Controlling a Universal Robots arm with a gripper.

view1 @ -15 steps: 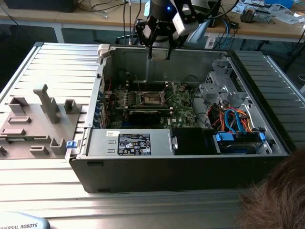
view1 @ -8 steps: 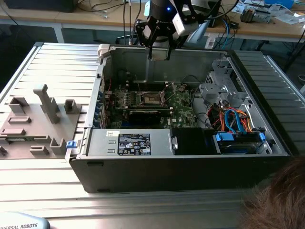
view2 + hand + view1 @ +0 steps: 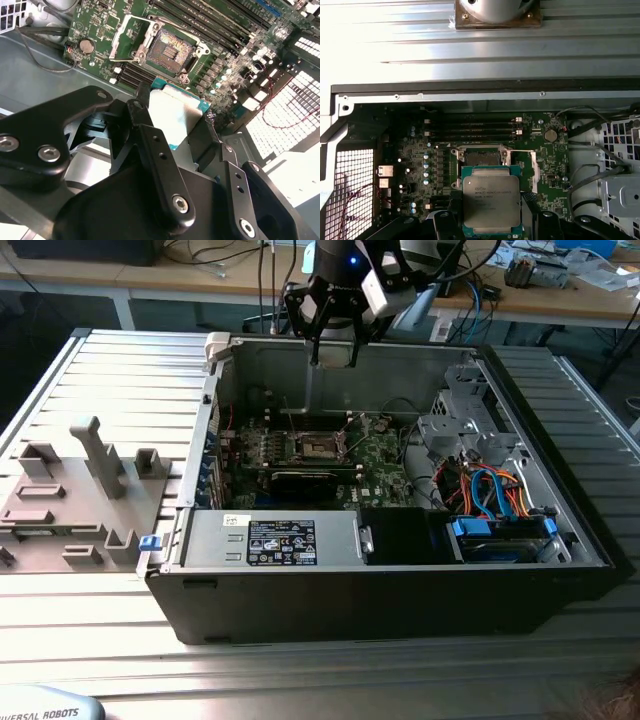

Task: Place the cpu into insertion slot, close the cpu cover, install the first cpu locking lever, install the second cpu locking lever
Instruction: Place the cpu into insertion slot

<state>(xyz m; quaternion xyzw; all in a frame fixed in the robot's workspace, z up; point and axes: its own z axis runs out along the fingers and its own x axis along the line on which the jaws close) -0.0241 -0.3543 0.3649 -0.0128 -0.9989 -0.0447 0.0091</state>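
Jaws closed on the cpu (image 3: 491, 205), pinching its edges, chip flat with metal top facing the first wrist view; gripper (image 3: 333, 338) hangs over the back wall of the open computer case (image 3: 400, 595), well above the motherboard (image 3: 547, 167). The insertion slot (image 3: 481, 159) is empty with bare contacts, and the cpu cover (image 3: 117, 42) is flipped open beside it. Judged: mid first step, chip not seated, cover and both levers left.
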